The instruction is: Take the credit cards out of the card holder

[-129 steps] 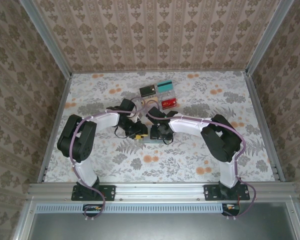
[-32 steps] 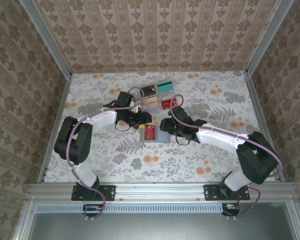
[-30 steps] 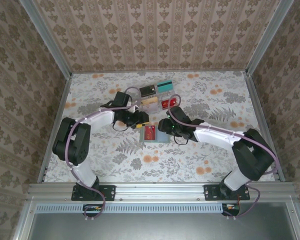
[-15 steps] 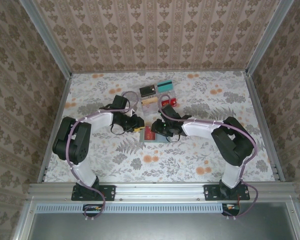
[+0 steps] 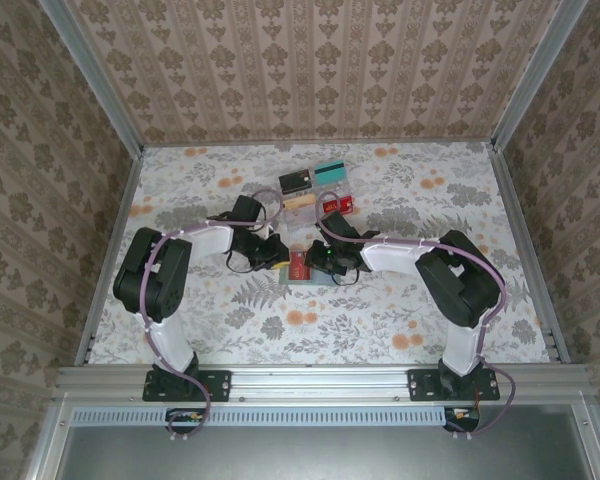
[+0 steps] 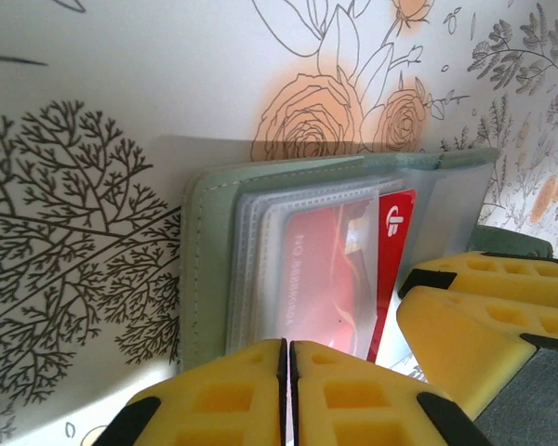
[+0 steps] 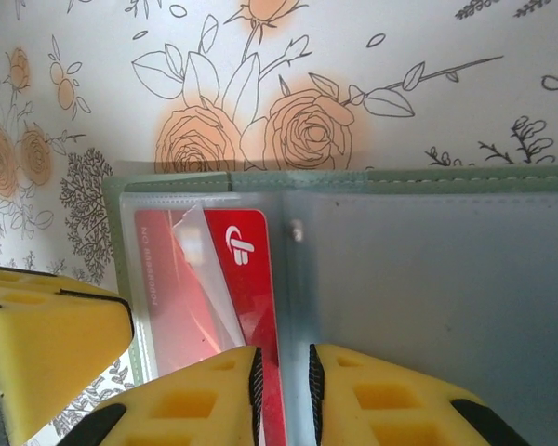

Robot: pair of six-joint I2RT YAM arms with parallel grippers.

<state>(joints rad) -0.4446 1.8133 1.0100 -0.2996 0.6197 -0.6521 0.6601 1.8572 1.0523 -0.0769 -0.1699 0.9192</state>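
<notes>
The right gripper (image 7: 281, 372) has its yellow pads drawn close with a slim gap, and the long edge of the red credit card (image 7: 246, 269) runs into that gap, but it is not yet pinching the card. The left gripper (image 6: 286, 372) has its pads pressed together at the card holder's (image 6: 205, 269) near edge. Whether they nip a layer of it, I cannot tell. The holder lies open and flat on the floral tablecloth (image 5: 210, 330), between the two wrists, with the red card partly inside a clear sleeve (image 6: 260, 260).

The likely failure is the holder sliding or lifting with the card, since the sleeve looks snug and the left pads may not anchor it. The right pads sit at the fold, so they could also catch the sleeve's edge and crumple it. The grippers are just beside each other, so a sideways pull risks a bump.

Well beyond the holder, towards the back wall, lie a dark card (image 5: 296, 181) and a teal card (image 5: 329, 170), clear of any pull.
</notes>
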